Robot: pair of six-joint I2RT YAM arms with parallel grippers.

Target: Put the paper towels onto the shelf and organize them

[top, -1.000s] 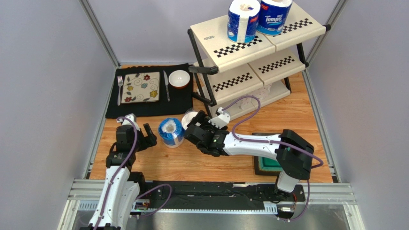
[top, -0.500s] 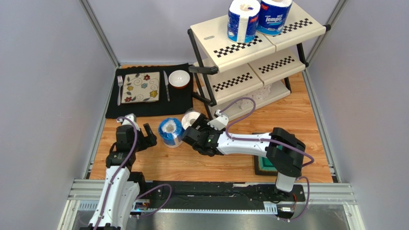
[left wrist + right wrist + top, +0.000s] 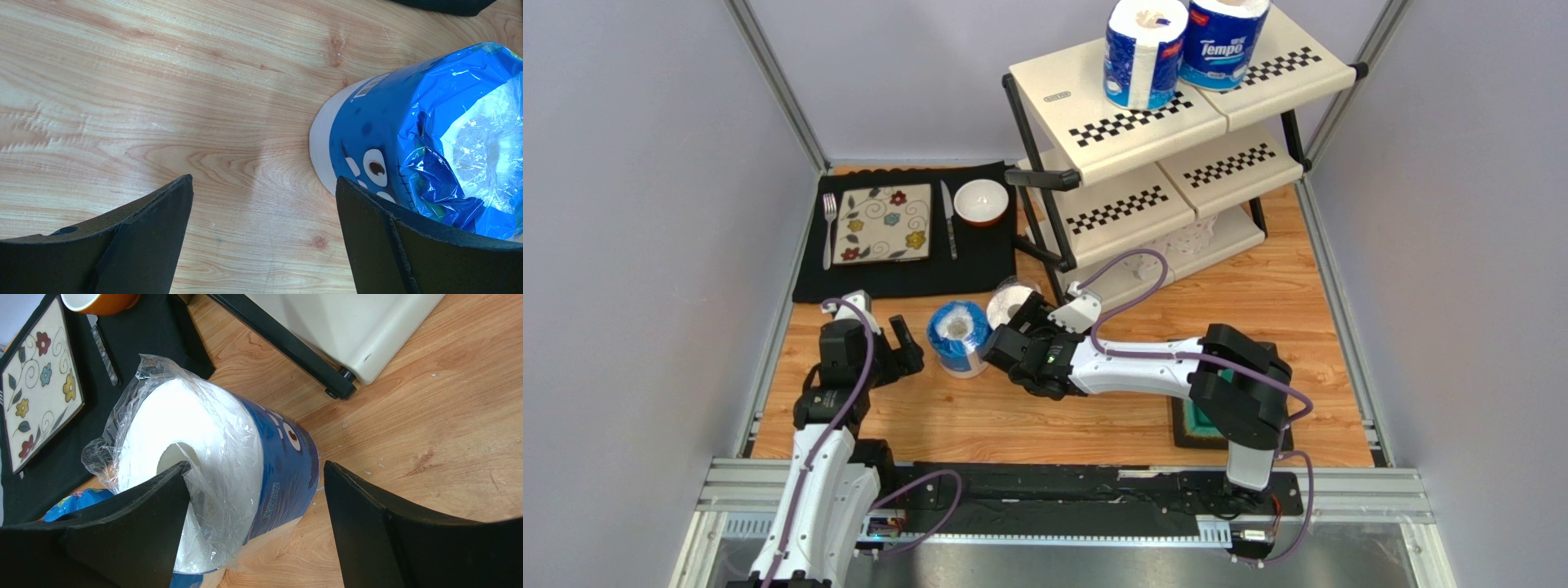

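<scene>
Two blue-wrapped paper towels (image 3: 1145,55) (image 3: 1222,43) stand on the top tier of the shelf (image 3: 1063,92). Two more stand on the wooden table: one (image 3: 960,337) on the left and one (image 3: 1011,298) beside it. My right gripper (image 3: 1010,328) is open over the second roll (image 3: 215,471). Its left finger (image 3: 129,533) lies over the roll's core and its right finger (image 3: 399,539) is outside the roll's wall, over the table. My left gripper (image 3: 906,347) is open and empty just left of the first roll (image 3: 430,135). Something white and embossed (image 3: 1195,235) shows on the lowest tier.
A black mat (image 3: 891,276) at the back left holds a flowered plate (image 3: 884,223), fork, knife and an orange bowl (image 3: 981,200). A green tray (image 3: 1204,425) lies under my right arm. The shelf's black leg (image 3: 276,337) stands close behind the roll. Grey walls close both sides.
My right gripper has moved down over the second roll, and its elbow has swung left. The left arm and the rolls have not moved.
</scene>
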